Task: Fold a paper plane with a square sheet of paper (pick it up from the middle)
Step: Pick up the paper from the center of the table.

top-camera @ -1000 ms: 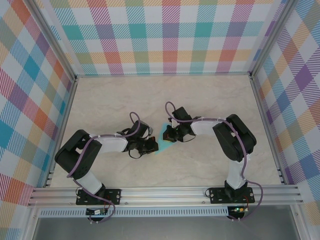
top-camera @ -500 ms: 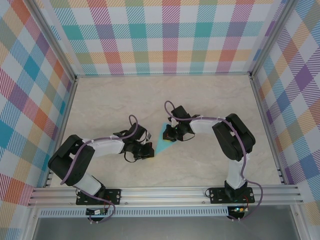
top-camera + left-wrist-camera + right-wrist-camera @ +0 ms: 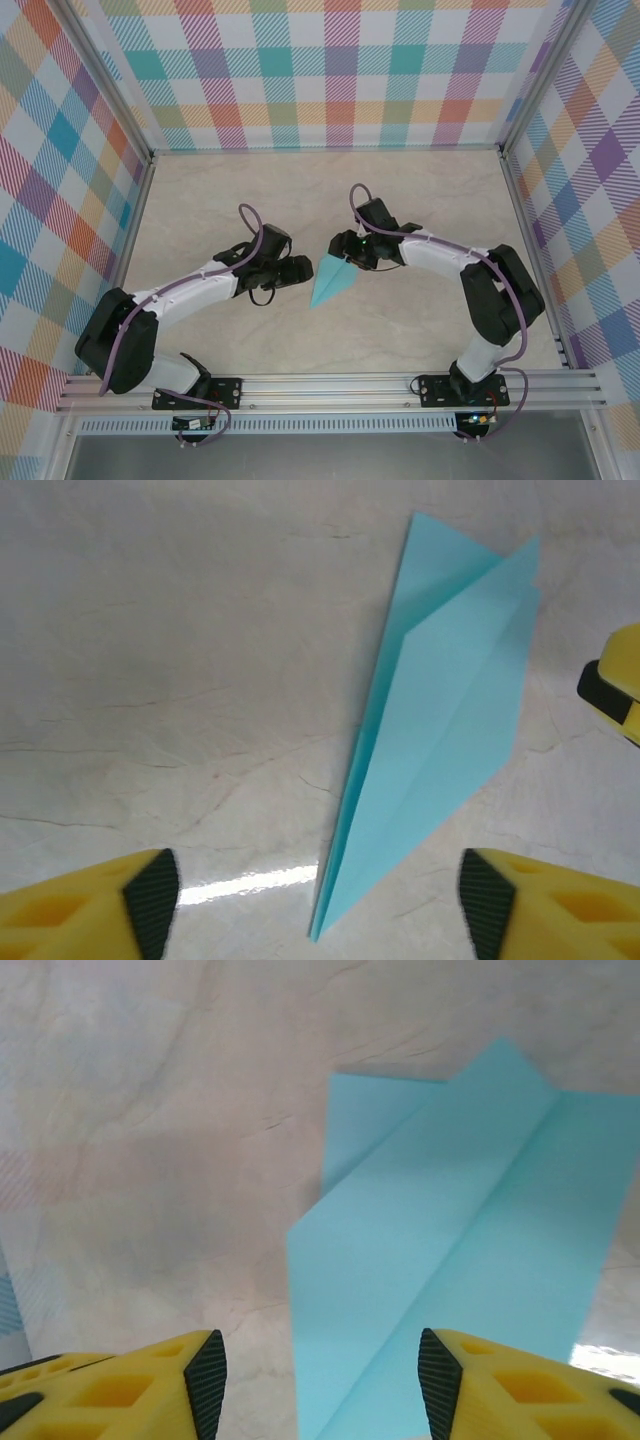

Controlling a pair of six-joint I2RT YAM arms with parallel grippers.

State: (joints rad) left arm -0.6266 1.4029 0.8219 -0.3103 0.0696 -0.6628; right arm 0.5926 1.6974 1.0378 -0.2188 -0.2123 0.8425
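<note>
The square sheet of paper is folded into a narrow, pointed turquoise paper plane [image 3: 331,282] with a centre crease, and it lies flat on the marble tabletop. My left gripper [image 3: 303,268] hovers just left of it, open. In the left wrist view the paper plane [image 3: 440,730] points its tip between the yellow fingers [image 3: 150,895] of the left gripper [image 3: 318,900] without touching them. My right gripper [image 3: 346,251] sits open at the plane's wide rear end. The right wrist view has the plane [image 3: 470,1260] spreading under and ahead of the right gripper [image 3: 320,1380]. Nothing is held.
The pale marble tabletop [image 3: 300,190] stretches behind and in front of the plane. Checked walls [image 3: 330,70] close the back and both sides. An aluminium rail [image 3: 330,385] with the arm bases runs along the near edge. The right gripper's fingertip [image 3: 615,690] reaches into the left wrist view.
Both grippers have opened and let go of the paper. The left gripper drew away to the left and farther back, the right gripper moved back, and the plane now lies uncovered.
</note>
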